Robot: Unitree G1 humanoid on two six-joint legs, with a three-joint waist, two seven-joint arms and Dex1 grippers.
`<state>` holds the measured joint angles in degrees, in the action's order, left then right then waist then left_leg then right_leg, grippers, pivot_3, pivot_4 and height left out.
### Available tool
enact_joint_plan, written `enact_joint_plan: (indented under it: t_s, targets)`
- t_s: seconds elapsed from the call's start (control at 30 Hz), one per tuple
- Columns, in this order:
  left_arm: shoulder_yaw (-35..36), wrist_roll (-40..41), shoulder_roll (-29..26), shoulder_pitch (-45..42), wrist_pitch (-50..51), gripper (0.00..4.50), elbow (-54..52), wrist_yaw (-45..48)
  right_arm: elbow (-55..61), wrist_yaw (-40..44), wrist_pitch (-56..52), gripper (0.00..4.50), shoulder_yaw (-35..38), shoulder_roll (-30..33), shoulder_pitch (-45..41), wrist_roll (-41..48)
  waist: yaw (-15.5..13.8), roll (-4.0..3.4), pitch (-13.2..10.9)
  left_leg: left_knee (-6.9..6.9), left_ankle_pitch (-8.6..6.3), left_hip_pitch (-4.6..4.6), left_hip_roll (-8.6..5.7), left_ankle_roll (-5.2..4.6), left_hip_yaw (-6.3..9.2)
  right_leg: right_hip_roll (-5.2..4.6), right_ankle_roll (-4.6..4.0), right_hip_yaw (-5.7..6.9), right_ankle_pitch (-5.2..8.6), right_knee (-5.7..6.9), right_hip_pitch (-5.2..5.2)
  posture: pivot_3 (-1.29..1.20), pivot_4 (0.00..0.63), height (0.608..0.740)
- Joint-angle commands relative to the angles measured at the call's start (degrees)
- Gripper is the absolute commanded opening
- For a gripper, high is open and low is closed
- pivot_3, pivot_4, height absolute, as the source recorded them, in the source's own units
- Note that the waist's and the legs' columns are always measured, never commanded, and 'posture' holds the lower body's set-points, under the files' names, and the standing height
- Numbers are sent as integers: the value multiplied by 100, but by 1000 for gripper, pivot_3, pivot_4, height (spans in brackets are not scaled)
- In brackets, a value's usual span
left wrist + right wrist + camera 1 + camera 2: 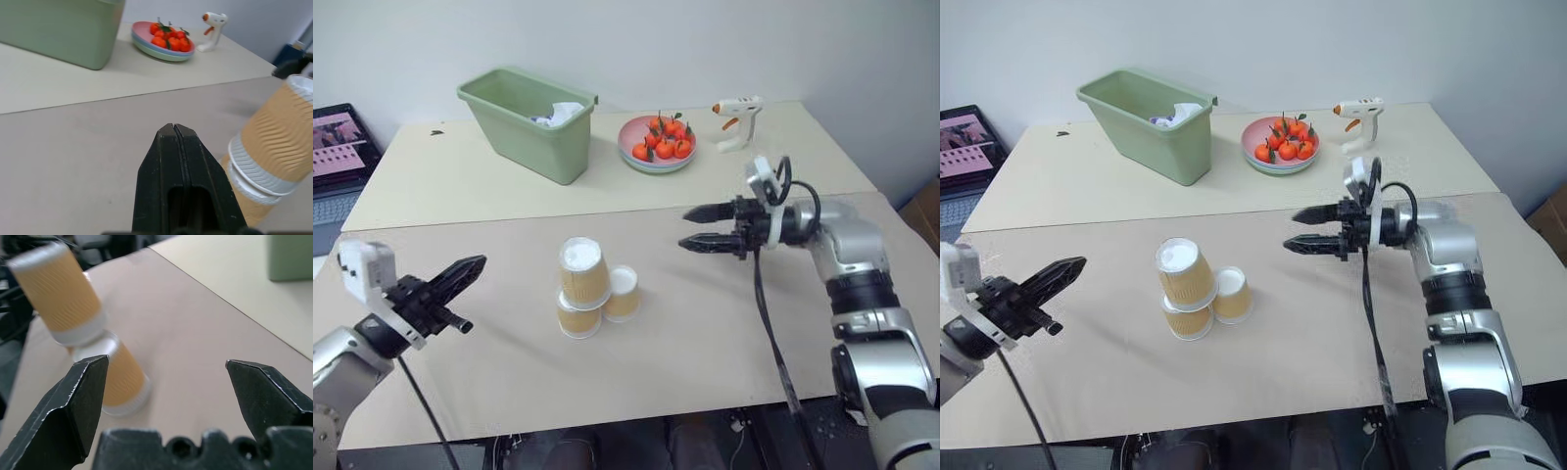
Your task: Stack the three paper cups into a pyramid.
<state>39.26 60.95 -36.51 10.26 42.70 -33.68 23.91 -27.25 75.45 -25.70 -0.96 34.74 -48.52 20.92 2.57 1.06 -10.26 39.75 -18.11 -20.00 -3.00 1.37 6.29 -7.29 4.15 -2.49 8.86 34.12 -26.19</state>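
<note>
Beige tabletop (705,333) in front of me, a second cream table (440,181) butted up behind it against a white wall. All three paper cups (592,289) sit upside down near the middle of the near table: two bases on the surface touching side by side, the third (583,271) on top, resting mostly on the left one (578,315) and tilted, not centred over the gap. The right base cup (623,293) is just beside it. So the pyramid (1197,289) is standing but lopsided.

My left gripper (470,266) hangs off to the left of the stack, well apart from it, fingers pressed together, nothing in them; the left wrist view confirms both tips closed flush, with the stack just beyond and to one side. My right gripper (693,228) is to the right of the stack, pointing toward it, fingers spread wide, empty, clear of the cups.

On the far table: a green bin (530,122) with crumpled white paper inside, a pink plate (651,157) of small orange fruit (666,139), a white glue gun (737,119) standing upright. Laptop (337,162) at the far left edge, screen lit.
</note>
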Motion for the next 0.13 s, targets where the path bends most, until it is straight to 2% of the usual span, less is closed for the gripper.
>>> enact_joint_plan:
  t_s: [0.03, 0.13]
  targets:
    - [54, -259, 274, 145, -273, 0, 54, -354, 79, -1004, 323, 4463, 434, 90, 282, -245, -8, 1, 0, 0, 0, 1, 0, 0, -1, 0, -1, 0, -1, 1, 2, 0, 150, 725]
    - [-297, -676, 565, 185, -464, 0, 219, -487, 324, -1513, 383, 4463, 556, 45, 741, -345, -10, 1, 1, 0, 1, 3, 0, 0, -3, 0, -4, 0, -6, 0, 6, 0, 150, 725]
